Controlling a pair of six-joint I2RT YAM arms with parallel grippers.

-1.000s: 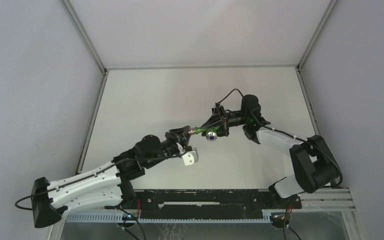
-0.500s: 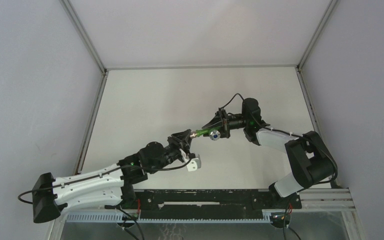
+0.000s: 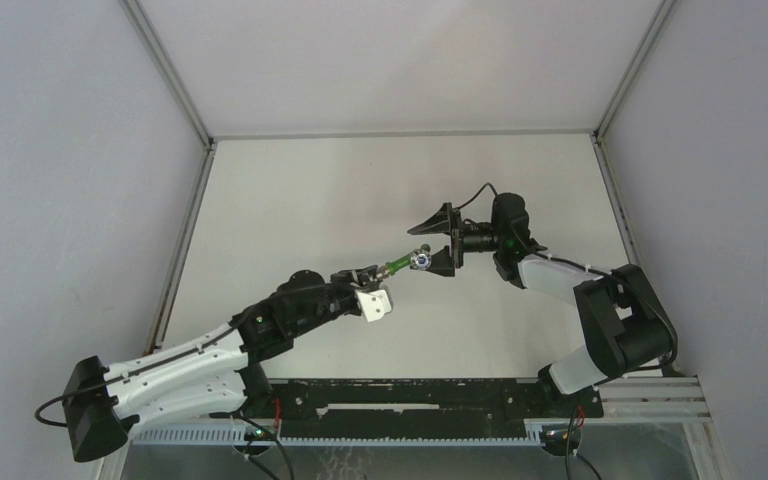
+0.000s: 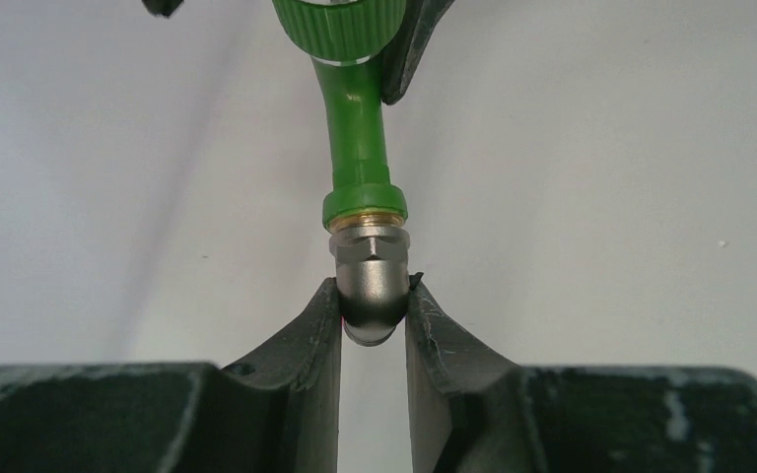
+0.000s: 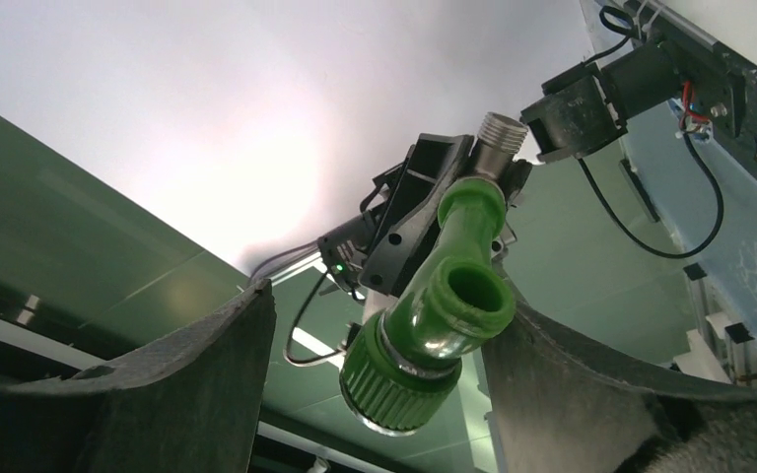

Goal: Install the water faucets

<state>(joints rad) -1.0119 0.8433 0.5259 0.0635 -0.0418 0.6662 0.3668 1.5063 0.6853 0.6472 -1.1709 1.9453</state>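
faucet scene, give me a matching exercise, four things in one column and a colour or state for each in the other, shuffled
Things:
1. left hand
2. right hand
3. tap
4. elbow

Colour or state:
A. open
B. bright green
C. shut on the elbow
D. grey metal

Pairs: 1-C, 2-A, 3-B, 4-D
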